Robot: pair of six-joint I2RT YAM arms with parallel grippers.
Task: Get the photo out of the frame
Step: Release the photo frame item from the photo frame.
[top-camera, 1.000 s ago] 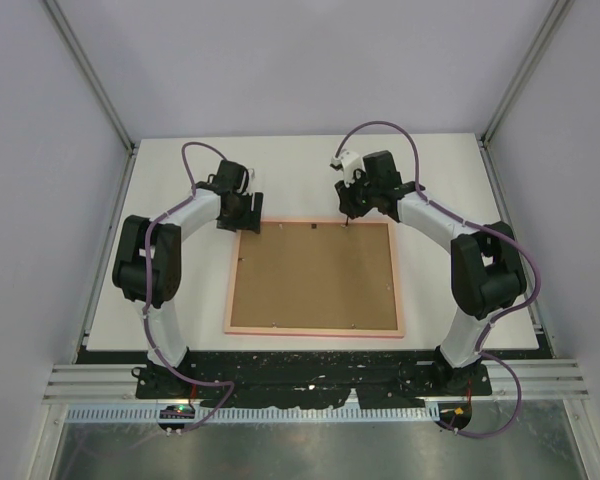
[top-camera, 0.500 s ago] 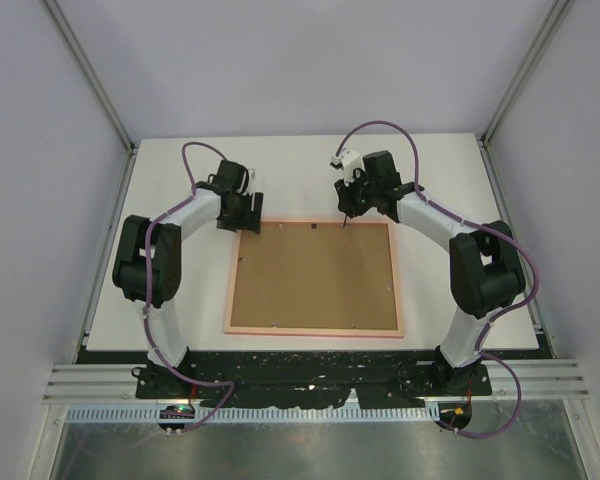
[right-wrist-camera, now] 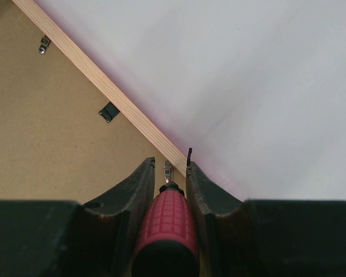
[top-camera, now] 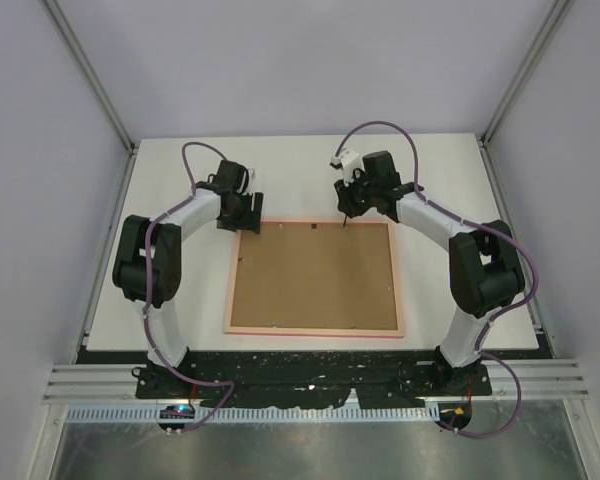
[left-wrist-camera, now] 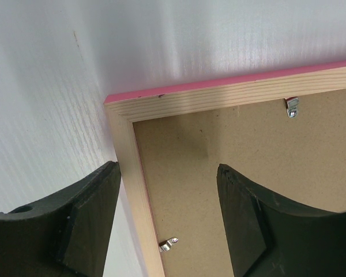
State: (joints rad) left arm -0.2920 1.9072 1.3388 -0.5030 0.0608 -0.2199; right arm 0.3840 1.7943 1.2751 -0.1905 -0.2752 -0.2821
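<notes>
The pink frame point(top-camera: 314, 331) lies face down on the white table, its brown backing board point(top-camera: 315, 276) up. The photo is hidden under the board. My left gripper point(top-camera: 248, 226) is open, its fingers astride the frame's far left corner point(left-wrist-camera: 122, 109); a metal clip point(left-wrist-camera: 168, 244) sits between the fingers. My right gripper point(top-camera: 346, 218) is shut on a red-handled screwdriver point(right-wrist-camera: 164, 228), whose tip is at a metal clip point(right-wrist-camera: 167, 169) on the frame's far rail point(right-wrist-camera: 121, 101).
Other clips point(right-wrist-camera: 44, 44) and a black hanger point(right-wrist-camera: 108, 111) sit along the far rail. A clip point(left-wrist-camera: 292, 107) shows near the left corner. White walls stand close around the table point(top-camera: 300, 160).
</notes>
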